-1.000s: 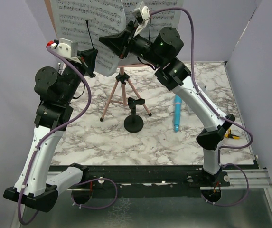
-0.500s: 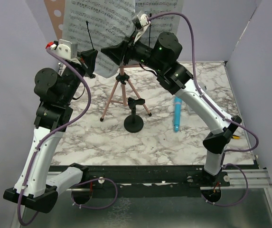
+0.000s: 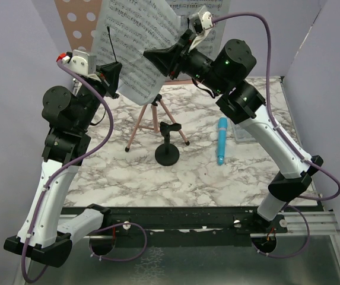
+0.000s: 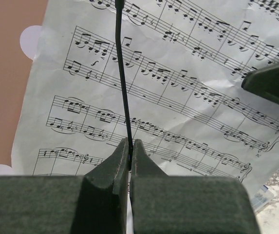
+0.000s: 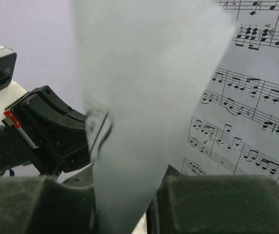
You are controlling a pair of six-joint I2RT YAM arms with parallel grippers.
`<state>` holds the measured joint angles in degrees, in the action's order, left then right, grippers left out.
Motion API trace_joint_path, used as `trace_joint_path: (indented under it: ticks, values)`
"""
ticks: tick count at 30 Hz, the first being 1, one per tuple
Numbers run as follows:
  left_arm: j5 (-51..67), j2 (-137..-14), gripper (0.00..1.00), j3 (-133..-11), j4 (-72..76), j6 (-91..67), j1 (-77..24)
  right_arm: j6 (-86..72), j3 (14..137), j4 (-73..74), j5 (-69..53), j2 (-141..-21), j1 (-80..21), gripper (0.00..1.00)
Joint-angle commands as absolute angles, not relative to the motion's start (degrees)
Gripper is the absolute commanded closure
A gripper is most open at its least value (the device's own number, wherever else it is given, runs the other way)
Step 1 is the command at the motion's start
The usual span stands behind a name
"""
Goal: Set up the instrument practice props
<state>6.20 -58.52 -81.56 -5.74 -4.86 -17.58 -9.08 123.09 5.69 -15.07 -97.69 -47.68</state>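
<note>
— Sheet-music page [image 3: 135,47] is pictured tilted against the pink music stand [image 3: 75,24], high above the tabletop [image 3: 128,172]; it is between the closing fingers of the right claw [image 3: 153,59], reached in from its right side
— And the left claw [image 4: 130,148]?
— It is clamped on a thin upright black wire [image 4: 122,73] crossing the page's front. Only printed staves and notes can be read; no title or brand is seen

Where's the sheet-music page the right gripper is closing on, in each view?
Top external: sheet-music page, tilted, top centre.
Left wrist: fills most of the frame, print sharp.
Right wrist: blurred white sheet rising from between the fingers.
Shared landmark: left gripper, shut on thin black wire in front of the page; dark block at left in the right wrist view.
</note>
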Motion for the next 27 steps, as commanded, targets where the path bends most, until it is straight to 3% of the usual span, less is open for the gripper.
trace_joint_path:
  ticks: [1, 5, 11, 16, 26, 27]
  values:
    - [7.29, -57.48, 1.00, -81.12, -5.93, -4.22, -17.24, -6.49, 124.58, 9.17, -12.84, -98.35, -48.10, 0.82]
    - [7.94, -57.49, 1.00, -81.12, -5.92, -4.27, -17.27, -4.44, 130.15, 11.68, -13.76, -101.33, -48.09, 0.94]
    - [10.76, -57.71, 1.00, -81.51, -5.82, -3.82, -17.27, -3.59, 135.55, 11.92, -17.28, -105.20, -48.15, 0.99]
    - [13.92, -57.99, 1.00, -81.79, -5.84, -3.84, -17.31, -5.85, 138.29, 10.63, -20.61, -107.81, -48.13, 0.99]
    - [15.46, -57.59, 1.00, -80.74, -5.23, -4.06, -17.28, -11.06, 139.50, 8.70, -23.11, -110.44, -48.30, 0.86]
    - [15.16, -57.45, 0.94, -80.65, -5.11, -4.06, -17.32, -11.26, 138.98, 8.58, -23.19, -110.29, -48.31, 0.83]
